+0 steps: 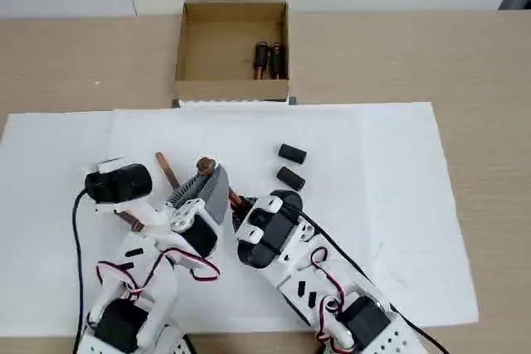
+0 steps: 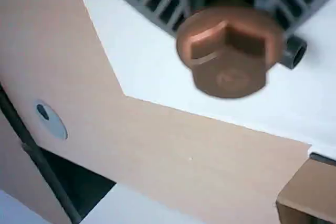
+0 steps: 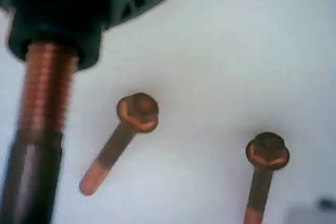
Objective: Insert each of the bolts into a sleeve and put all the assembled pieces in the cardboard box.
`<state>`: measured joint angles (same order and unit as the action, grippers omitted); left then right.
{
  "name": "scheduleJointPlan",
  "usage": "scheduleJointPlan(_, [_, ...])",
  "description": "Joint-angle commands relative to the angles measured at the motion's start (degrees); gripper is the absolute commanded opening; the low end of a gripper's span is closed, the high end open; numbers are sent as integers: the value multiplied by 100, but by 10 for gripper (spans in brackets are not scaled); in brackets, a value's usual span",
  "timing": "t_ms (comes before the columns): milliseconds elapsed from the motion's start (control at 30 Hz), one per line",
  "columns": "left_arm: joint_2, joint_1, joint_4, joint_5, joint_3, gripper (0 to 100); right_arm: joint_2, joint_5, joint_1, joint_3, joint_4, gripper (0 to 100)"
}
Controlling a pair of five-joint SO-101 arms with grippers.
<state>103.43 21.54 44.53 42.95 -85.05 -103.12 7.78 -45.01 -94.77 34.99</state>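
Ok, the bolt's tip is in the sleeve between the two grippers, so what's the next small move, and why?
Probably ease the left gripper toward the right gripper, pushing the bolt deeper into the sleeve. The right wrist view shows a stretch of bare thread outside the sleeve, so the piece doesn't look fully seated and isn't ready for the cardboard box.

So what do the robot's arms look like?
Both are white plastic with chunky black motors. Red and white wires loop along each. The left arm has grey ribbed fingers and a boxy black camera; a black cable runs down the right arm.
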Motion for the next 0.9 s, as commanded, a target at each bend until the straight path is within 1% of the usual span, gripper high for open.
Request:
scheduleJointPlan(0, [53,141,-132,-237,-66,5,-75,44,-48,114,-145,3])
scheduleJointPlan(200, [44,158,-105,-651,-189,5,-75,44,-48,114,-145,3])
scheduleJointPlan(333, [53,536,105,-862,-259,5,-75,44,-31,114,-145,3])
scheduleJointPlan(467, [53,835,396,-862,-277,5,-75,44,-31,149,-145,3])
scheduleJointPlan(633, [53,835,765,-862,-286,5,-75,44,-22,176,-145,3])
scheduleJointPlan(767, [53,826,888,-862,-286,6,-75,44,-22,176,-145,3])
scheduleJointPlan(833, [53,826,879,-870,-277,25,-75,44,-22,176,-145,3])
scheduleJointPlan(867, [53,826,879,-870,-268,55,-75,44,-22,176,-145,3])
